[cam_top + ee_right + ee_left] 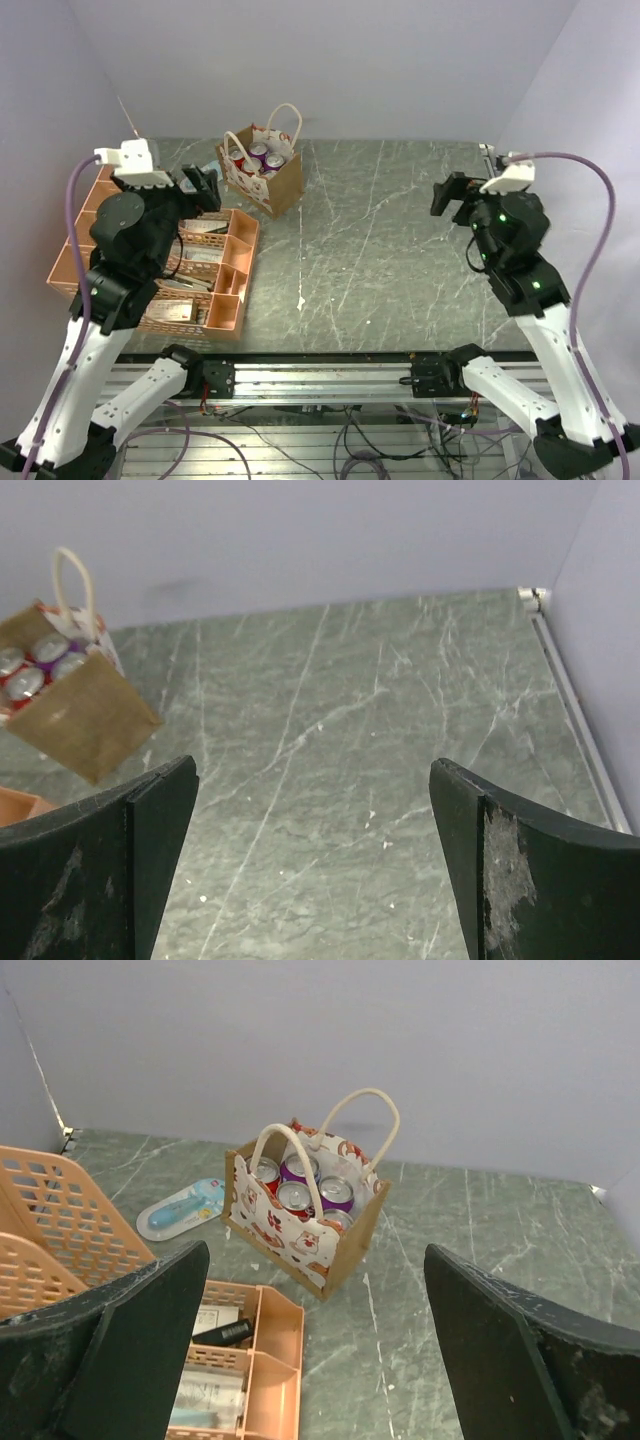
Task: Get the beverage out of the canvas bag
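The canvas bag (pixel 268 178) stands upright at the back left of the table, tan with cream rope handles and a white, red-patterned side. It holds several beverage cans (pixel 258 157) with red and purple tops. It also shows in the left wrist view (pixel 330 1222) with the cans (pixel 297 1195), and in the right wrist view (pixel 75 708). My left gripper (pixel 203 186) is open and empty, just left of and nearer than the bag. My right gripper (pixel 452 195) is open and empty, far right of the bag, over bare table.
An orange plastic tray organizer (pixel 205 272) with small items sits at the left, under my left arm, and shows in the left wrist view (pixel 262 1360). A light blue packaged item (pixel 183 1207) lies left of the bag. Walls close the back and sides.
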`<state>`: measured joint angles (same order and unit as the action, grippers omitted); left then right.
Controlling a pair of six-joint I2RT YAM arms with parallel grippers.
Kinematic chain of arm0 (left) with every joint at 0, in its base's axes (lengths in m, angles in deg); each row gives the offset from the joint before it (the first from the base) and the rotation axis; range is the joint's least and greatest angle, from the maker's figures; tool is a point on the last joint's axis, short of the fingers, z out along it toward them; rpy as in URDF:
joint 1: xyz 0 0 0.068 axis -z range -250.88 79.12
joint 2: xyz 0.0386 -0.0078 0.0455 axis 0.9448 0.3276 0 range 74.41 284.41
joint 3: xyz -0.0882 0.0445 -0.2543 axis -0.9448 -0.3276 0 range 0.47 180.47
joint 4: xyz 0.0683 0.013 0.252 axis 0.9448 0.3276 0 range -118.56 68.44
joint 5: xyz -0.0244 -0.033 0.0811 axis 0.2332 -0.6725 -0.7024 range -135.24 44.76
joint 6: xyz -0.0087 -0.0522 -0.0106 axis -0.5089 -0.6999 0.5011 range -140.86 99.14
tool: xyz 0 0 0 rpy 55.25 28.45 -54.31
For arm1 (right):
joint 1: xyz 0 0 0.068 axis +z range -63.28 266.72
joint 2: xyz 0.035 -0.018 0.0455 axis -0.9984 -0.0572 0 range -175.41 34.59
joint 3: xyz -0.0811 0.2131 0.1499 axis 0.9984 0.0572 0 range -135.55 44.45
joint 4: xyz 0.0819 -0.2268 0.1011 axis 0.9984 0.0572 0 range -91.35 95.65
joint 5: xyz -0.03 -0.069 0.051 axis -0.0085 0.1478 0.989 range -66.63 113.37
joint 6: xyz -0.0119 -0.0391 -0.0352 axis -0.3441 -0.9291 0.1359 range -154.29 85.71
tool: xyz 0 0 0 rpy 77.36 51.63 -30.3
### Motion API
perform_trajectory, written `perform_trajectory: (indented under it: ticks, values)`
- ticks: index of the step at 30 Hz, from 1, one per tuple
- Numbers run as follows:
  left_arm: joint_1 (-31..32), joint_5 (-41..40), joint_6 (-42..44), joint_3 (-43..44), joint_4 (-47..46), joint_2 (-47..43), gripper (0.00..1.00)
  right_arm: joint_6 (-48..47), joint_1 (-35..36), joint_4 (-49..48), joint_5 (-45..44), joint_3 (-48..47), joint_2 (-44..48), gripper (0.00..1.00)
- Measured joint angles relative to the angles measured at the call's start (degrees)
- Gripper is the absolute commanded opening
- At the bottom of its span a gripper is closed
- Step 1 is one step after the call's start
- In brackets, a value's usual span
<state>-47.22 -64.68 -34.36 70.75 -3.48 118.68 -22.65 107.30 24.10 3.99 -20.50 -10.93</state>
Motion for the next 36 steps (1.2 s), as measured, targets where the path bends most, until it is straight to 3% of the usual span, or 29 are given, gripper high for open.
perform_trajectory:
  ticks: [12, 21, 28, 36]
  values:
    - [0.00, -1.60, 1.79, -10.69, -16.61, 11.80, 0.98, 1.75, 0.04, -15.54, -2.60, 8.94, -22.16, 1.00]
    - [-1.20, -0.66, 3.58, -15.72, -26.29, 17.40, 0.98, 4.13, 0.04, -28.02, -1.01, 11.47, -32.87, 1.00]
    - [-4.79, 6.01, 0.94, -15.61, -31.78, 21.88, 0.98, 6.19, 0.00, -40.48, 8.63, 10.16, -45.18, 1.00]
    - [-12.87, 19.87, -6.54, -14.01, -36.52, 31.63, 0.98, 11.34, 0.02, -53.20, 23.76, -3.10, -64.67, 1.00]
